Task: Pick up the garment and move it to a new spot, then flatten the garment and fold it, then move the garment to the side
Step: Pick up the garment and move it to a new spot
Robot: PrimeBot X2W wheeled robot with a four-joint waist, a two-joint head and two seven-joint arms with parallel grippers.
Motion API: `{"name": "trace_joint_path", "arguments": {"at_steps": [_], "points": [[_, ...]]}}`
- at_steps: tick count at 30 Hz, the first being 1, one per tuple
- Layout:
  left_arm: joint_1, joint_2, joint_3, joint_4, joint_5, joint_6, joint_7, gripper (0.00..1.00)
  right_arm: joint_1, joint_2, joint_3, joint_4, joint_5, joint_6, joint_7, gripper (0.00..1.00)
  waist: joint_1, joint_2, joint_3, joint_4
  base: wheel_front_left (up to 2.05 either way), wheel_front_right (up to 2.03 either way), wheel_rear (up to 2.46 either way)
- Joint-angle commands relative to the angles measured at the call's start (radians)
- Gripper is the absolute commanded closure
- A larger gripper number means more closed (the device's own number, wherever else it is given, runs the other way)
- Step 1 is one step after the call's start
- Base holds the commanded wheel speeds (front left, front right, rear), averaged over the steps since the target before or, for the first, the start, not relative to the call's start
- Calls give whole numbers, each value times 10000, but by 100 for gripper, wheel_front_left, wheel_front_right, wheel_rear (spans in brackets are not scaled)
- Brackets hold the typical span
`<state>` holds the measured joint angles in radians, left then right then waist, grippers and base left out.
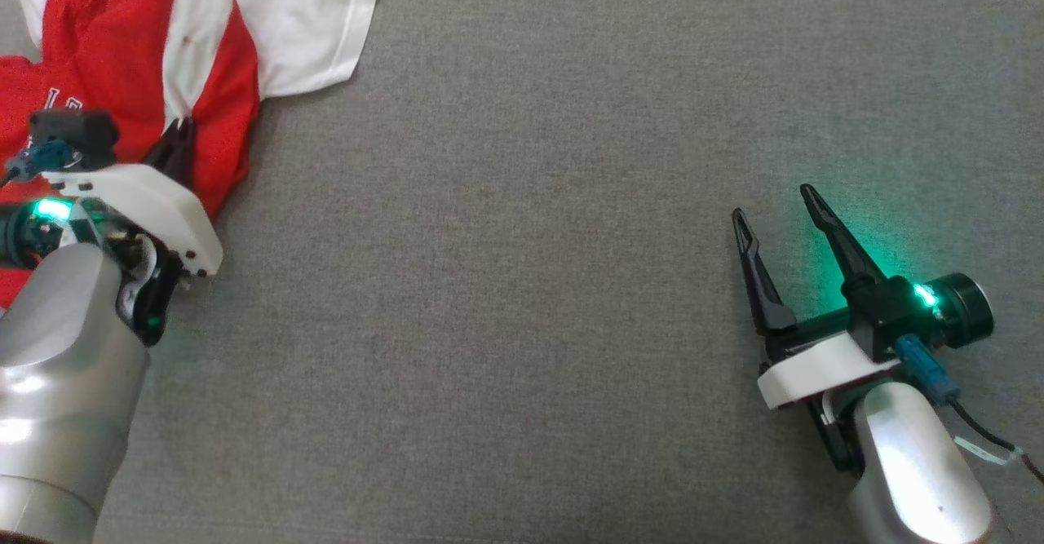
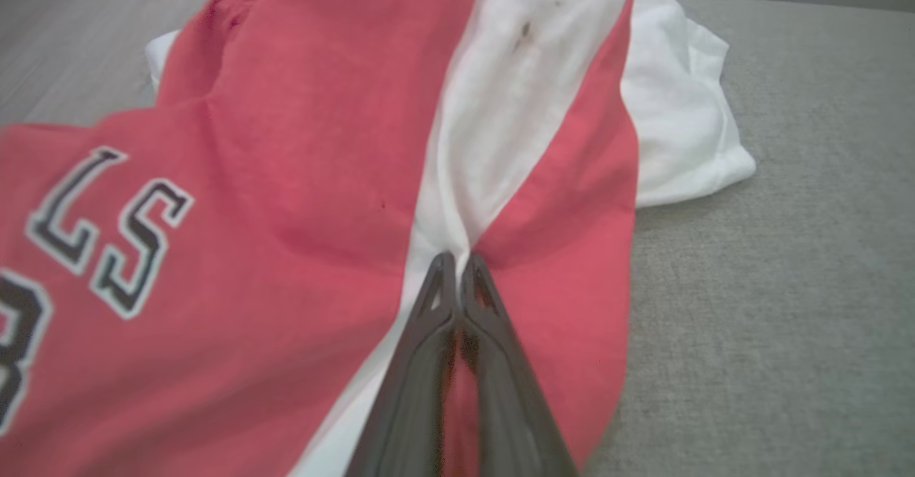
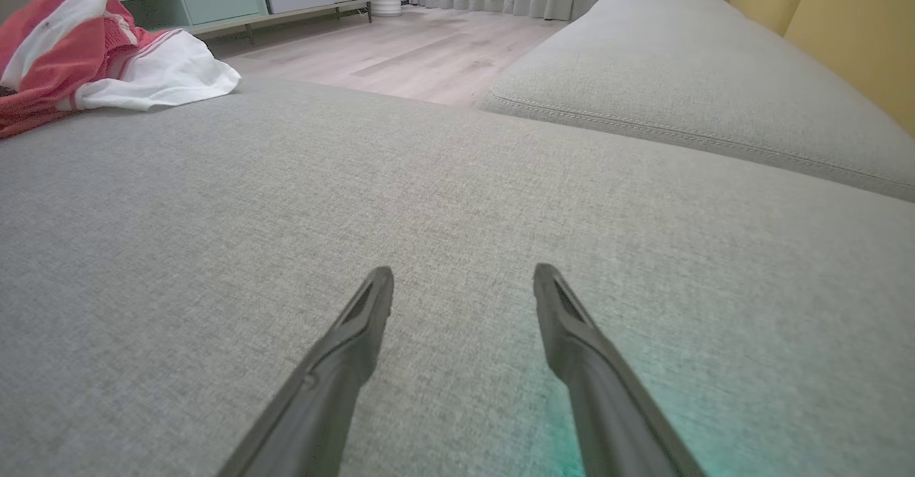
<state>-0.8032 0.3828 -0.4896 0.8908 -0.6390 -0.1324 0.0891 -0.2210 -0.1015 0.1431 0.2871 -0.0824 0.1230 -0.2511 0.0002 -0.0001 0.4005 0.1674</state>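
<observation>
Red-and-white short-sleeved jersey (image 1: 139, 46): soft knit, black lettering edged in white, a small dark mark on one white stripe. Crumpled in loose folds at the far left of a grey, coarsely woven sofa cushion (image 1: 530, 283), with one white sleeve spread flat toward the cushion's middle.

Left gripper (image 1: 181, 132): two long, dark, tapered fingers pressed tip to tip on a pinched fold of the jersey, at the seam between a white stripe and a red panel. Cloth puckered toward the tips.

Right gripper (image 1: 773, 204): fingers spread wide with nothing between them, at the near right of the cushion and well apart from the jersey. Green glow on the weave beside it.

Beyond, in the right wrist view: a second grey cushion (image 3: 679, 69) with a stitched edge seam, and a pale wood-plank floor (image 3: 400, 48).
</observation>
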Motion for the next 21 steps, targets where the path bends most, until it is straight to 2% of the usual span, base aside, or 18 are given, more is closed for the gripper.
{"name": "trace_joint_path", "arguments": {"at_steps": [1, 5, 11, 18, 21], "points": [[-378, 555, 238, -94, -170, 18, -102, 100, 8, 69, 190, -277, -77, 77, -107, 0, -2, 1, -100, -30, 0, 0, 0], [-627, 866, -36, -179, -688, 18, -477, 100, 145, 159, 45, -277, 37, 77, -107, 0, -2, 1, -507, -41, 0, 0, 0], [-1242, 1714, -254, -928, -1116, 18, -913, 100, 418, 346, 51, -220, 367, 77, -107, 0, -2, 1, -1427, -64, 0, 0, 0], [-1657, 2409, -312, -2893, -1754, 18, -487, 100, 714, 485, 62, -183, 766, 77, -107, 0, -2, 1, -2244, -270, 0, 0, 0], [-1567, 2531, -321, -3862, -1963, 20, -205, 100, 863, 504, 70, -170, 938, 77, -107, 0, -2, 1, -2565, -471, 0, 0, 0]]}}
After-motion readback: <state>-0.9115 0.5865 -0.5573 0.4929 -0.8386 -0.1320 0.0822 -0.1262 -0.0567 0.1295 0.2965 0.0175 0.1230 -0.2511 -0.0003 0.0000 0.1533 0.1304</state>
